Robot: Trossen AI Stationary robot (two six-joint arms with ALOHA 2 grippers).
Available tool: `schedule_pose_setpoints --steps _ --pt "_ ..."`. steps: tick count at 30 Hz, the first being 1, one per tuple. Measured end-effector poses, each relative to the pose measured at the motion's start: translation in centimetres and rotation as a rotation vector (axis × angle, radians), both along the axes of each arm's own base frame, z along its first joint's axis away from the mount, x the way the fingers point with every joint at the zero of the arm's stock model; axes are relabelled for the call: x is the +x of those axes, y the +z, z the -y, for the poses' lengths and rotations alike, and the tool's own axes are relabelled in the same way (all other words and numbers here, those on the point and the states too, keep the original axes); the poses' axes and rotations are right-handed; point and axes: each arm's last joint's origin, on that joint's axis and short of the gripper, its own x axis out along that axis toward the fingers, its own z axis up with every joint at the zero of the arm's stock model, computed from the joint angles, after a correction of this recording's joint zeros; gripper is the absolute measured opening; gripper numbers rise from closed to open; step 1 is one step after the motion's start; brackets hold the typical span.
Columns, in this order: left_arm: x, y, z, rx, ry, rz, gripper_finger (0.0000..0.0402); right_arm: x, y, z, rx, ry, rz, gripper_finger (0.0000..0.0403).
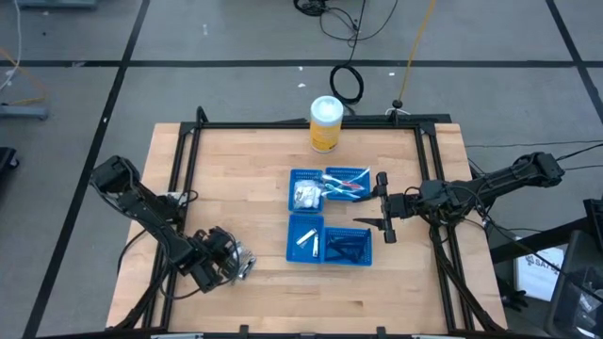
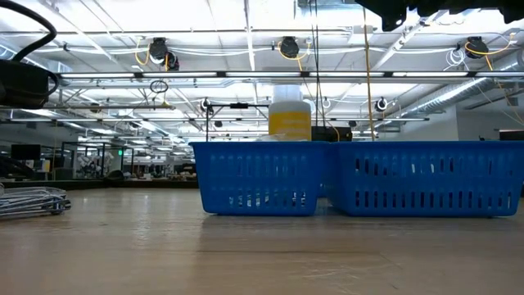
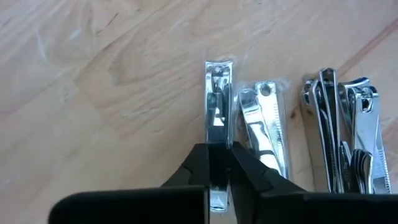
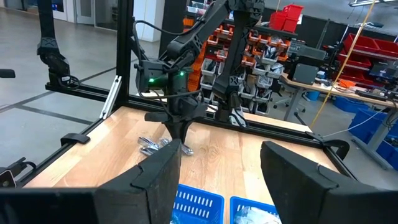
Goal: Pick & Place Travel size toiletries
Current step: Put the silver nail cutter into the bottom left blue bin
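A silvery nail clipper [image 3: 218, 106] lies flat on the wooden surface [image 1: 245, 169] at its near left part, and the left claw [image 3: 219, 171] is clenched on it, the two dark fingers [image 3: 199, 168] pinching its near end from either side. Just beside it to the right lies a second clipper [image 3: 266, 127], and a little farther right a small bunch of more clippers [image 3: 345, 134], all side by side and pointing the same way. From above, this silvery pile [image 1: 243, 261] shows just right of the left claw [image 1: 226, 256], well apart from the trays.

Four blue mesh trays [image 1: 328, 218] sit together at the middle of the surface. The far left one holds white packets [image 1: 304, 196], the far right one thin toothbrushes [image 1: 345, 185], the near left one small white items [image 1: 307, 240], and the near right one dark sticks [image 1: 347, 248]. A yellow canister with a white lid [image 1: 325, 123] stands beyond them at the far edge.

The right claw [image 1: 385, 209] hangs over the right side of the trays, its fingers spread wide and holding nothing.
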Motion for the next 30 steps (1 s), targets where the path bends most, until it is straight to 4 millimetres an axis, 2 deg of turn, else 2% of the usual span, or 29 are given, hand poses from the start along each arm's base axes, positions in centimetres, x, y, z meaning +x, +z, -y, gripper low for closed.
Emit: schedule_pose_setpoints --steps 3,7,16,23,30 --pt "0.0 0.0 0.0 -0.002 0.015 0.0 0.0025 0.0 0.0 0.0 0.0 0.0 0.0 0.0208" --pt "0.0 0.4 -0.1 0.026 0.039 -0.019 0.0014 0.0 0.0 0.0 0.0 0.0 0.001 0.0208" --pt "1.1 3.3 0.9 0.091 0.046 0.015 0.0014 0.0 0.0 0.0 0.001 0.0 0.003 0.0208" --pt "3.3 5.9 1.4 0.188 -0.012 0.19 0.0014 0.0 0.0 0.0 0.004 0.0 0.003 0.0208" --pt "6.3 8.9 1.0 0.25 -0.061 0.282 0.0014 0.0 0.0 0.0 0.004 0.0 0.003 0.0208"
